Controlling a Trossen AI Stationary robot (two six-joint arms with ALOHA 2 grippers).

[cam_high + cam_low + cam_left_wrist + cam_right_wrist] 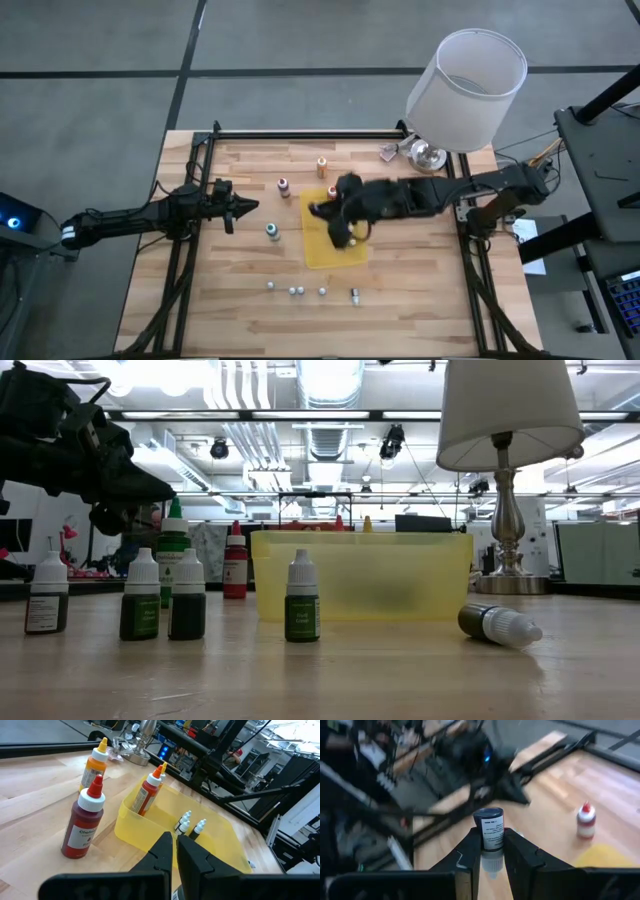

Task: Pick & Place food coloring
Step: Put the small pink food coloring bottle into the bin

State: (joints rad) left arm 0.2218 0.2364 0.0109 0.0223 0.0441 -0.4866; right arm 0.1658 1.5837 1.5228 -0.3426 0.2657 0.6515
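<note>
Here the right claw [492, 851] pinches a small bottle [490, 836] lengthwise between its fingers, cap toward the wrist.

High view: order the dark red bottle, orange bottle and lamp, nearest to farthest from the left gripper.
1. dark red bottle, right beside the left gripper.
2. orange bottle, farther back, mid-table.
3. lamp, far right corner.

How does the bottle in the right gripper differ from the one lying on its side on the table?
The held bottle is clamped between the right gripper's fingers, white cap toward the wrist and dark base outward; the lying bottle is free, with nothing touching it. The held bottle is off the wood; the lying bottle rests on its side on the table. Both are small, dark-bodied and white-capped.
</note>
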